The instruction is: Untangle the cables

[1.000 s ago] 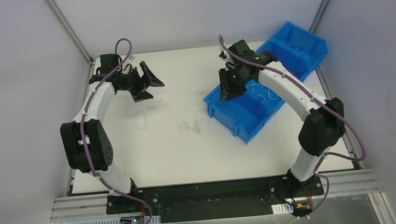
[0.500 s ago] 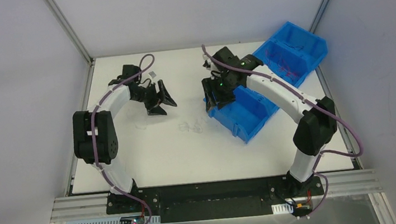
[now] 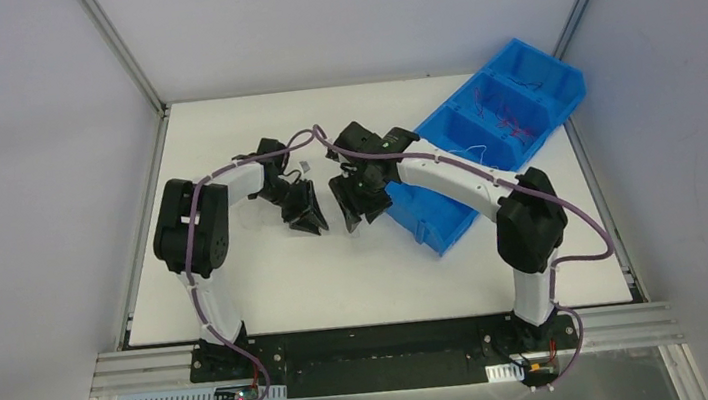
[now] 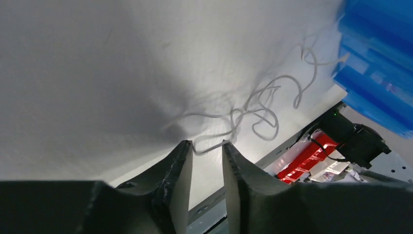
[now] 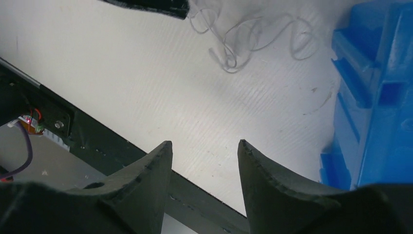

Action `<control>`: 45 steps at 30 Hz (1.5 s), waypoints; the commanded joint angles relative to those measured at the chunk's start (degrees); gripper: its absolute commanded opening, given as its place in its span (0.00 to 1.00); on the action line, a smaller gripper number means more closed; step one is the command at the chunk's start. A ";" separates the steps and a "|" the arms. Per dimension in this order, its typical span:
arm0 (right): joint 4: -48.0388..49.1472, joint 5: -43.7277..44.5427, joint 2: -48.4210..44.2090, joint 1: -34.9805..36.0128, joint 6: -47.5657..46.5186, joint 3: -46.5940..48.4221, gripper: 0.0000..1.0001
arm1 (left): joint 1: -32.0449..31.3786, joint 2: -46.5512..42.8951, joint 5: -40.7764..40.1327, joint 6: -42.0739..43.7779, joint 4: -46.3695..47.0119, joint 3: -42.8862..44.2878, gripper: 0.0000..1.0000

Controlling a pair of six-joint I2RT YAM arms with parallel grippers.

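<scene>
Two tools hang close together over the middle of the white bench [image 3: 269, 280], tips down and angled toward each other. The left tool [image 3: 309, 213] sits just left of the right tool [image 3: 352, 200], which is beside the near end of the blue bin [image 3: 434, 234]. In the top view the wire on the bench between them is too thin and pale to make out.

The left wrist view shows it plainly. The cables [image 4: 255, 109] are a loose tangle of thin white wire lying flat on the bench, just ahead of the left tool [image 4: 208, 148] and spreading away toward the bin. The nearest loop of the tangle comes right up to the fingertips [image 4: 184, 146] and spans the slot between them. That tool stands narrow, yet the slot is far wider than the wire, so the loop lies loose there and is not clamped.

In the right wrist view the same tangle lies well ahead of the right tool [image 5: 204, 144], apart from it. This tool stands wide, with only bare bench between its jaws. One black fingertip of the left tool shows at the top edge of that view, at the tangle's left end. The bin stands to the tangle's right, with a strip of bench between them.

Thin red and purple strands [image 3: 504, 107] lie in the bin's far compartments, well apart from both tools.
</scene>
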 commanded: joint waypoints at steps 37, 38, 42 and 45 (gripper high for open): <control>3.06 15.70 22.29 2.05 -2.44 11.47 0.00 | 13.76 -7.97 -7.37 3.71 -10.51 -1.81 0.00; 3.27 16.19 21.24 2.22 -2.60 10.61 0.00 | 15.12 -9.36 -7.14 2.86 -9.87 -1.46 0.00; 2.78 16.88 14.64 2.92 -2.26 6.74 0.00 | 20.51 -16.08 -9.04 -1.40 -6.44 1.26 0.00; 1.69 16.73 8.41 3.12 -0.96 3.51 0.00 | 25.52 -21.42 -12.14 -8.28 -1.22 2.08 0.00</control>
